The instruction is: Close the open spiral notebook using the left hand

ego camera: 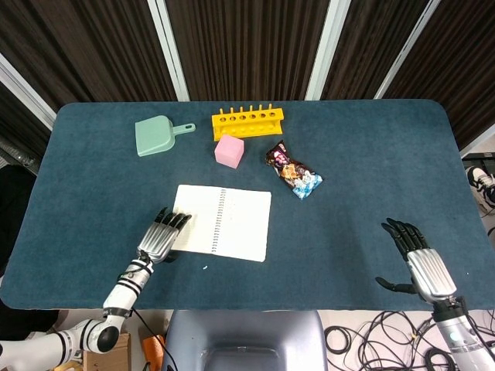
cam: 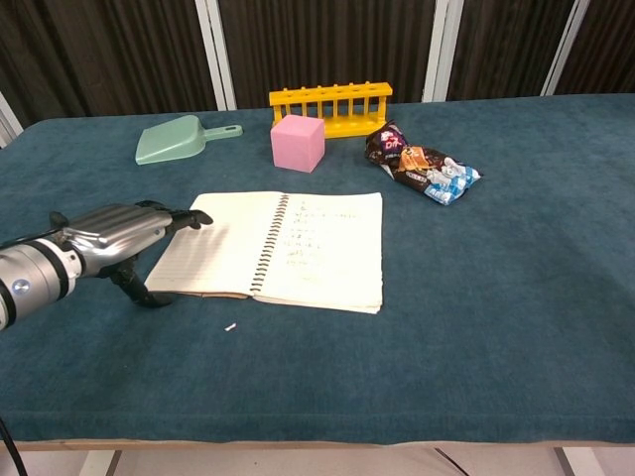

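The spiral notebook (ego camera: 223, 222) (cam: 273, 248) lies open and flat in the middle of the table, its wire spine running front to back. My left hand (ego camera: 161, 239) (cam: 119, 233) hovers palm down at the notebook's left edge, fingers stretched out and spread, their tips over the left page's outer margin, thumb hanging below. It holds nothing. My right hand (ego camera: 418, 259) hovers open, palm down, near the front right corner of the table, far from the notebook, and shows only in the head view.
Behind the notebook stand a pink cube (ego camera: 229, 151) (cam: 298, 142) and a yellow test-tube rack (ego camera: 247, 120) (cam: 331, 106). A green dustpan (ego camera: 157, 135) (cam: 181, 139) lies back left, a snack packet (ego camera: 294, 171) (cam: 421, 165) right of the cube. A small white scrap (cam: 229, 326) lies before the notebook.
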`<action>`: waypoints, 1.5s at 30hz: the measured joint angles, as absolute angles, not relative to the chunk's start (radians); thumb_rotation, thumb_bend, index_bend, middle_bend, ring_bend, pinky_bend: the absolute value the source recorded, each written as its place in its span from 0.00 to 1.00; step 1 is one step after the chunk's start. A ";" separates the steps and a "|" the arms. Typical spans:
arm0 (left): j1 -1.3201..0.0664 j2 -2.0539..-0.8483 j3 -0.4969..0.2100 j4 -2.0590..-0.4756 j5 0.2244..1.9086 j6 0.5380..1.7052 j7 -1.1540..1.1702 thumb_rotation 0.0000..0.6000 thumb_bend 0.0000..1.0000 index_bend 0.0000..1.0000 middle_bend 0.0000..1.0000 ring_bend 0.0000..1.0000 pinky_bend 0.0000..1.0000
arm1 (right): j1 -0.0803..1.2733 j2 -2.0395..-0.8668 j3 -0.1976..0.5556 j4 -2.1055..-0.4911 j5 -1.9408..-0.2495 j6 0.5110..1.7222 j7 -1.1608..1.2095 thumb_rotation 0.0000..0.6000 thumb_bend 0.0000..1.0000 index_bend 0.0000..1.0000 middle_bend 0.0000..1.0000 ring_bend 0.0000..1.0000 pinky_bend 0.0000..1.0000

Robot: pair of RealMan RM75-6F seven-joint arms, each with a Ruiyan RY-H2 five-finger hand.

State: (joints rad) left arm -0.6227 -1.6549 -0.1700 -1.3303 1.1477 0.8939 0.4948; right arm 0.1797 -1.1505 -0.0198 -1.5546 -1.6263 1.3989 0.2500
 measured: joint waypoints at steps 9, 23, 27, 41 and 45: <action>-0.641 -1.692 -0.174 -1.275 1.121 0.900 0.455 1.00 0.26 0.18 0.17 0.16 0.08 | 0.175 -1.154 -0.022 -1.544 -1.622 1.401 0.261 1.00 0.00 0.06 0.03 0.00 0.05; -0.632 -1.786 -0.127 -1.061 1.352 1.034 0.155 1.00 0.43 0.34 0.31 0.29 0.16 | 0.169 -1.156 -0.024 -1.535 -1.624 1.409 0.270 1.00 0.00 0.06 0.03 0.00 0.05; -0.639 -1.829 -0.111 -0.956 1.415 1.084 0.095 1.00 0.46 0.34 0.31 0.31 0.19 | 0.168 -1.155 -0.023 -1.532 -1.624 1.410 0.273 1.00 0.00 0.06 0.03 0.00 0.05; -0.694 -1.999 -0.041 -0.538 1.618 1.322 -0.050 1.00 0.62 0.56 0.54 0.62 0.45 | 0.166 -1.153 -0.023 -1.528 -1.629 1.417 0.286 1.00 0.00 0.06 0.03 0.00 0.05; -0.696 -2.008 -0.012 -0.495 1.663 1.401 -0.052 1.00 0.62 0.56 0.54 0.61 0.44 | 0.165 -1.151 -0.023 -1.528 -1.631 1.421 0.291 1.00 0.00 0.06 0.03 0.00 0.05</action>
